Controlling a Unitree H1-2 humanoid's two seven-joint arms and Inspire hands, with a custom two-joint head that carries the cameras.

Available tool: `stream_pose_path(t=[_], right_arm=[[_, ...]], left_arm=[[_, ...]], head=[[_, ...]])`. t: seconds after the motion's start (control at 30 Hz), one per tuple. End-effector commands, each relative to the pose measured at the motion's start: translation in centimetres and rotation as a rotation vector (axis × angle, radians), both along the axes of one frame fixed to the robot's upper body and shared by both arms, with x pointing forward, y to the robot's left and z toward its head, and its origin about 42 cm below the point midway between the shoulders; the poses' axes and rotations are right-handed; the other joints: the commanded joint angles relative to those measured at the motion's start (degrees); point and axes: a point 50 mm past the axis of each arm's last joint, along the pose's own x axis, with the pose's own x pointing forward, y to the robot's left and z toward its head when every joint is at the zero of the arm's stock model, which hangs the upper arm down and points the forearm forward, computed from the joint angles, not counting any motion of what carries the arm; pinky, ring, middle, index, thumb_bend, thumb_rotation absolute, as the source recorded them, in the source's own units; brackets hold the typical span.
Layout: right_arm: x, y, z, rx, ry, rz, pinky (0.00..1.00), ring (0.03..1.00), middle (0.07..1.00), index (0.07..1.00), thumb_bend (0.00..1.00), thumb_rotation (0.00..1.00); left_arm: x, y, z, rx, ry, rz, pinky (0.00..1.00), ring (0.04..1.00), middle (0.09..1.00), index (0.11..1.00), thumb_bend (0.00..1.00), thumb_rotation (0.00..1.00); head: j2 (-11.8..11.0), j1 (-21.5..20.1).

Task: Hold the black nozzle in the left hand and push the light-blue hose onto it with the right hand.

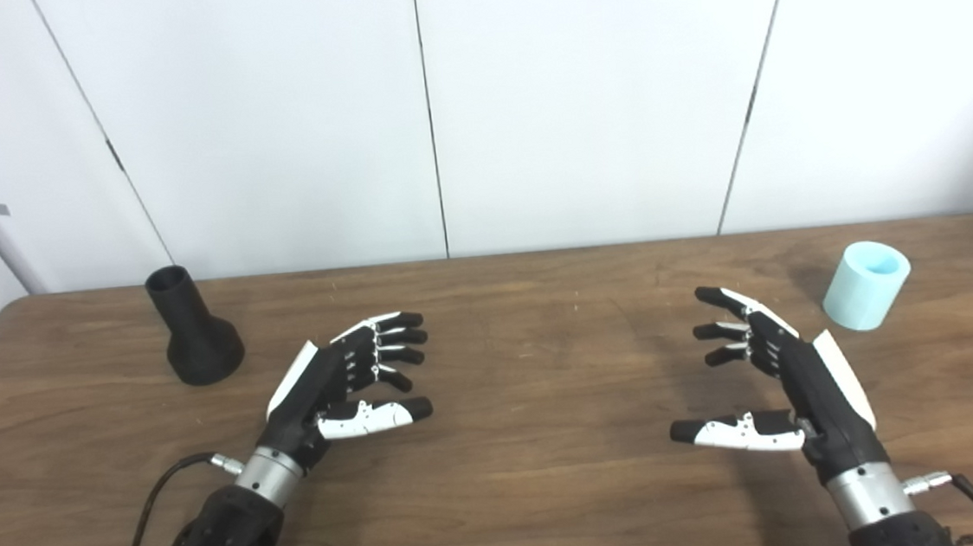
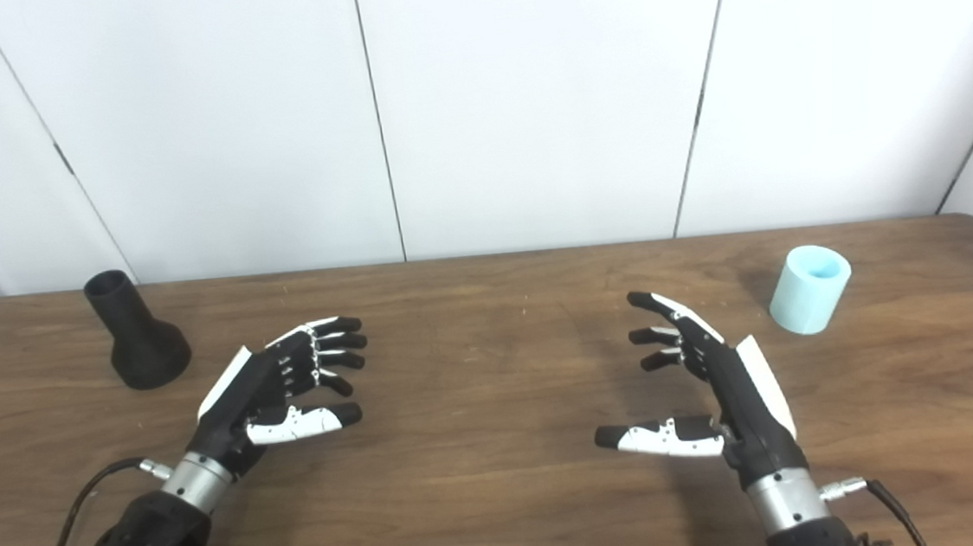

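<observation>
1. While the left hand hovers with fingers spread and empty over the desk, the black nozzle stands upright beyond it, apart.
2. Seen from the right eye, the right hand is likewise spread and empty; the light-blue hose stands beyond it, apart.

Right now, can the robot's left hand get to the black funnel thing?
Probably yes. The black nozzle stands upright just beyond the open left hand, with only bare table between them.
</observation>
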Motion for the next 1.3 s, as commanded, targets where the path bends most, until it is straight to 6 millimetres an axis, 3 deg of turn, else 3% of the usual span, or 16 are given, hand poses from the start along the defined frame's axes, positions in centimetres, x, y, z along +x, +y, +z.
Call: stream_pose_path(t=[0.0,0.3,0.47,0.57,0.73,0.83,1.1,1.27], right_arm=[[0.3,0.2,1.7,-0.004,-0.097,0.008,0.62,0.747,0.870,0.822,0.76,0.06],[0.3,0.1,1.6,-0.008,-0.089,0.012,0.62,0.748,0.868,0.823,0.75,0.06],[0.3,0.1,1.6,-0.013,-0.090,0.014,0.61,0.743,0.868,0.823,0.76,0.06],[0.2,-0.3,1.5,-0.016,-0.088,0.012,0.61,0.739,0.868,0.823,0.75,0.06],[0.2,-1.8,1.1,-0.006,-0.073,0.009,0.61,0.747,0.877,0.832,0.73,0.03],[0.3,-2.1,1.2,0.007,-0.061,0.013,0.64,0.775,0.884,0.850,0.70,0.00],[0.9,-2.1,0.7,0.017,-0.070,0.048,0.66,0.804,0.906,0.868,0.66,0.00],[0.9,-1.8,0.7,0.025,-0.075,0.054,0.66,0.800,0.912,0.877,0.63,0.00]], left_arm=[[0.8,-0.2,2.4,-0.025,-0.103,-0.010,0.53,0.696,0.753,0.723,0.78,0.23],[0.8,-0.2,2.4,-0.032,-0.093,-0.021,0.53,0.696,0.753,0.727,0.77,0.22],[0.8,-0.3,2.4,-0.030,-0.088,-0.021,0.54,0.701,0.749,0.727,0.75,0.16],[0.8,-0.8,2.2,-0.026,-0.087,-0.022,0.54,0.701,0.747,0.727,0.74,0.16],[1.2,-3.0,1.8,-0.014,-0.093,-0.028,0.53,0.700,0.740,0.724,0.73,0.13],[1.7,-3.8,1.2,0.000,-0.095,-0.028,0.53,0.701,0.732,0.727,0.73,0.14],[1.6,-4.2,1.3,0.088,-0.152,-0.002,0.53,0.675,0.719,0.727,0.71,0.14],[0.6,-2.9,3.2,0.122,-0.222,0.044,0.52,0.660,0.707,0.719,0.73,0.16]], head=[[0.0,0.0],[0.2,-0.1],[0.2,0.5],[-1.1,5.5],[-4.6,18.9],[-6.3,22.6],[-8.1,24.3],[-8.4,24.6]])
